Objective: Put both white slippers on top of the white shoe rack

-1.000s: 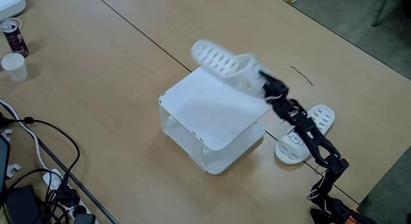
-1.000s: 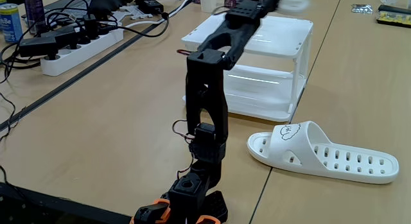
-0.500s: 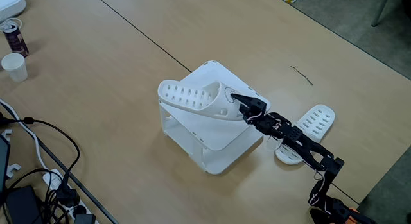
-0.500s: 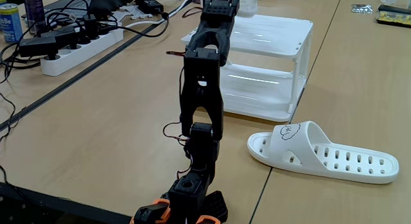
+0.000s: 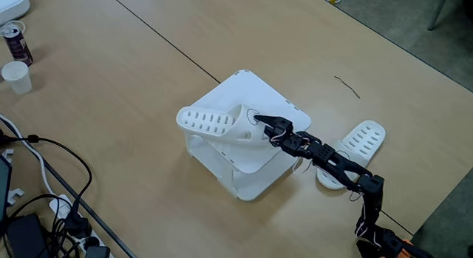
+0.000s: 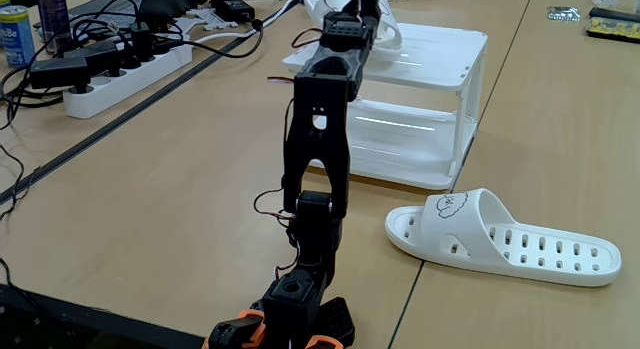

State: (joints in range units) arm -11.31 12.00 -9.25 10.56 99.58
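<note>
Lying on the top panel of the white shoe rack (image 5: 255,114), toward its left edge as a fixed view shows it: one white slipper (image 5: 214,125), heel end overhanging that edge, vent holes facing up. Reaching over the rack from its lower right: the black arm, gripper (image 5: 260,126) sitting at the slipper's strap end with fingers apparently pinching the strap, though the contact is too small to confirm. Resting on the wooden table (image 5: 111,73) just right of the rack, partly behind the arm: the second white slipper (image 5: 361,143), sole down. Seen in another fixed view, from behind the arm base: rack (image 6: 440,89) standing beyond the upright arm, both tiers showing; gripper (image 6: 357,3) up at the rack's top left corner against the held slipper (image 6: 322,2), jaw state not readable there. Lying on the table in front of the rack, to its lower right: the second slipper (image 6: 505,241), a puppy face drawn on its strap. Sitting well left of the rack: a power strip (image 6: 125,74) with black cables, a white cup (image 5: 16,76) and a drink can (image 5: 15,41).
</note>
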